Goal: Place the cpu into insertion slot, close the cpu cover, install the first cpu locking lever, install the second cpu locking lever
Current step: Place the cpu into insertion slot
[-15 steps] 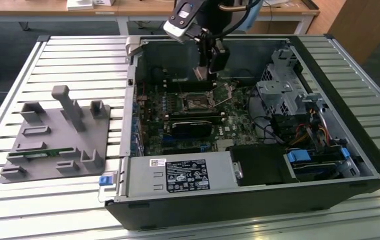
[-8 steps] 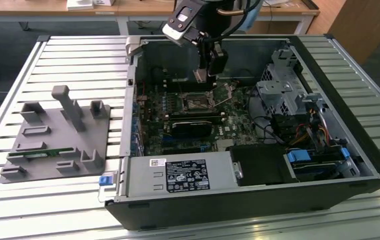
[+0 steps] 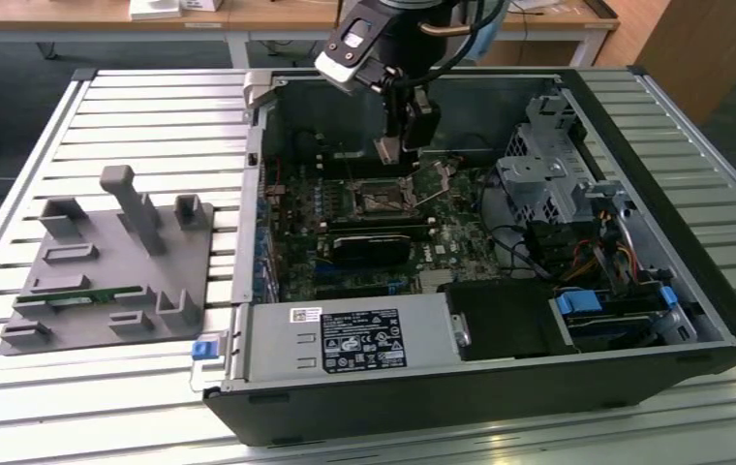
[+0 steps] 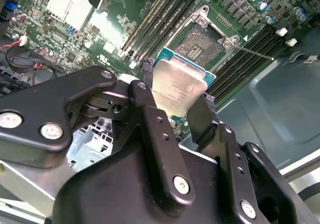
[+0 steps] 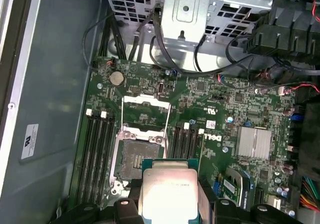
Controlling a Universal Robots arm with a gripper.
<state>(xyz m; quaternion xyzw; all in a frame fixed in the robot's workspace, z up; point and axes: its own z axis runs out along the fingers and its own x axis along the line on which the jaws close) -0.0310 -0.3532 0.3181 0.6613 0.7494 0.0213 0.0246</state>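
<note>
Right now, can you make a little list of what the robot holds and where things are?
held: the black gripper is shut on the flat square silvery-tan cpu
chip place: above the green circuit board, not seated
socket: the square dark-centred insertion slot is uncovered, no chip in it
lid: the thin silver metal cpu cover is swung open beside it

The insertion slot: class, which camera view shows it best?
The first wrist view: the insertion slot lies nearly face-on, its dark centre bare. The second wrist view shows it aslant; the exterior view shows it far off.
</note>
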